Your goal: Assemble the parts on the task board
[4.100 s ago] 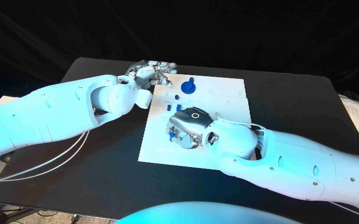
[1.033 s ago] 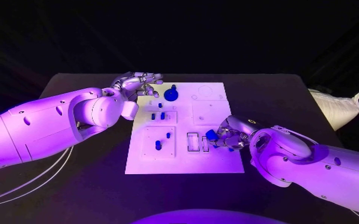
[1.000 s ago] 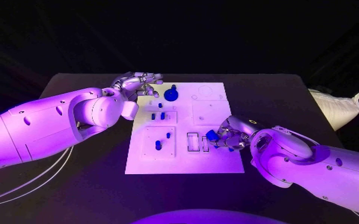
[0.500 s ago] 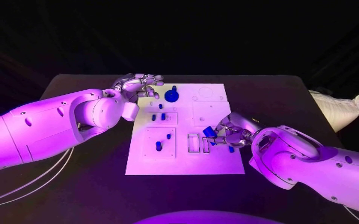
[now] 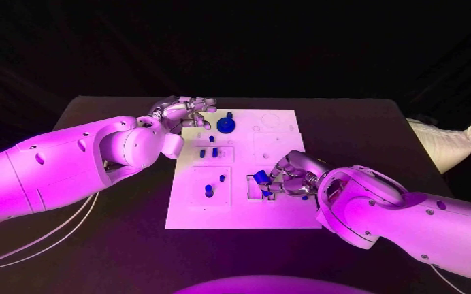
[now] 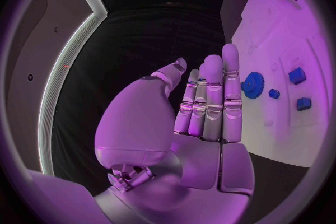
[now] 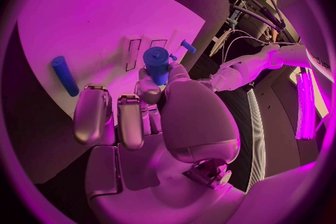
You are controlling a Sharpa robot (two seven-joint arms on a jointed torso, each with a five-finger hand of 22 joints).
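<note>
Nearest the robot, the right hand (image 5: pixel 288 175) has moved left across the task board (image 5: pixel 280 212) over the last half second. It now hovers above the 2 narrow rectangular slots (image 5: pixel 261 188) in the board's near half, where before it sat just to their right. It grasps a blue cylindrical part (image 7: pixel 156 64), pinched between thumb and fingers with the other fingers loosely curled; in the head view the same part (image 5: pixel 261 177) sits directly over the slots. That suggests the insertion step is about to begin, though whether the part already touches a slot cannot be told. A second loose blue rod (image 7: pixel 64 75) lies on the board just beside the hand.

Further out, small blue pieces (image 5: pixel 208 189) stand in the left panels, and a blue gear (image 5: pixel 226 125) sits near the far edge. The left hand (image 5: pixel 186 111) has stayed at the board's far-left corner above the counter (image 5: pixel 373 124), fingers straight, released and holding nothing.
</note>
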